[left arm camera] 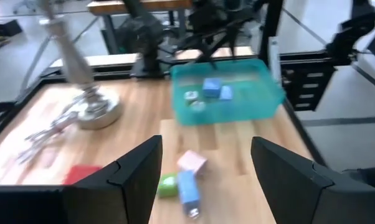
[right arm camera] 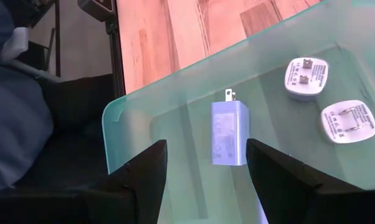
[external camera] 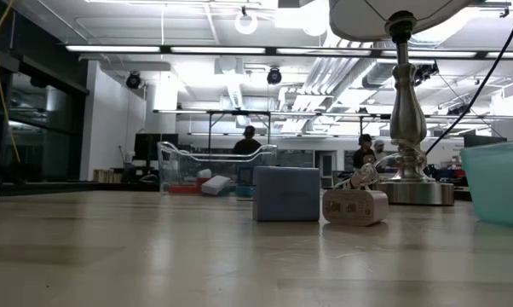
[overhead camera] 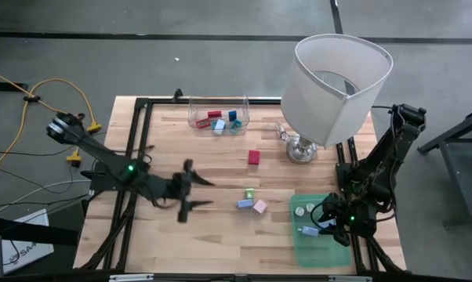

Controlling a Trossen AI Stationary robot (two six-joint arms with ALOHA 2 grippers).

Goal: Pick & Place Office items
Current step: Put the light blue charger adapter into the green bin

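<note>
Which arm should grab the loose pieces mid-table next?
Left. Its gripper is open and faces the blue piece and pink piece; the right gripper hangs over the green tray.

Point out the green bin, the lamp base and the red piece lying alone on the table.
green bin [overhead camera: 324, 252]: high view, bare floor near its front.
lamp base [overhead camera: 301, 150]: high view, round metal foot.
red piece [overhead camera: 254, 157]: high view, top face.

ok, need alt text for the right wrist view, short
Right gripper hangs open above a teal tray, directly over a light blue charger lying flat in it, prongs pointing away from the camera. Two white chargers lie prongs-up farther along the tray, with the wooden table beyond its rim.
</note>
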